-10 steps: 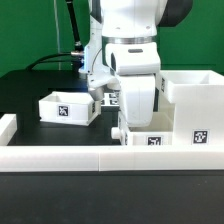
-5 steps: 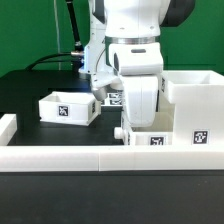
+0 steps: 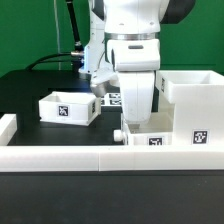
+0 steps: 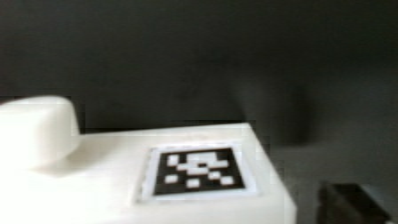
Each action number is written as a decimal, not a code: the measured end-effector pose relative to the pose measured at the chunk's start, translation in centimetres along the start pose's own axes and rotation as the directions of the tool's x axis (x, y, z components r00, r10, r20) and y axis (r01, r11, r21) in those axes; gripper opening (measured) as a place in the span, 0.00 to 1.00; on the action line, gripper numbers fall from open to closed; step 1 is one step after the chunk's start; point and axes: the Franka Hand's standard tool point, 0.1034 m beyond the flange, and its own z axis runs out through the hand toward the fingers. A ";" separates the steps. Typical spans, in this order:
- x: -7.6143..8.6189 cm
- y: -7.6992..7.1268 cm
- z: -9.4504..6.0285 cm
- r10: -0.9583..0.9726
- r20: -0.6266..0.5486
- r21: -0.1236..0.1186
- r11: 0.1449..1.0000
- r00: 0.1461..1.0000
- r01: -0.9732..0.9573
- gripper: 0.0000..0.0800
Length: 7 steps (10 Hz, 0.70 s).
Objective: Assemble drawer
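The drawer's large white box shell (image 3: pixel 196 104) stands at the exterior view's right. One small open-top tray (image 3: pixel 68 108) sits at the left. A second small tray (image 3: pixel 152 139), with a round knob (image 3: pixel 120 132) and a tag, stands at the front middle. My gripper (image 3: pixel 140 122) reaches down right behind or into this tray, and its fingertips are hidden. The wrist view shows the tray's white tagged face (image 4: pixel 192 170) and knob (image 4: pixel 36 128) very close. One dark finger (image 4: pixel 365 203) shows beside it. I cannot tell whether the jaws hold anything.
Low white border rails (image 3: pixel 70 158) run along the front, with a raised end (image 3: pixel 8 127) at the left. The marker board (image 3: pixel 112 98) lies behind the arm. Cables (image 3: pixel 55 60) hang at the back left.
The arm's hand has shifted slightly to the exterior view's right, uncovering more of the marker board behind it. The tray with the knob has slid slightly right; the other tray and the shell have not moved.
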 end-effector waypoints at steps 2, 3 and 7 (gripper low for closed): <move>0.0 0.3 -1.3 0.003 0.005 0.000 1.000 1.000 -0.003 0.80; -0.1 0.5 -2.2 0.003 0.009 0.000 1.000 1.000 -0.003 0.81; -2.9 1.3 -5.3 -0.021 0.023 0.010 1.000 1.000 0.021 0.81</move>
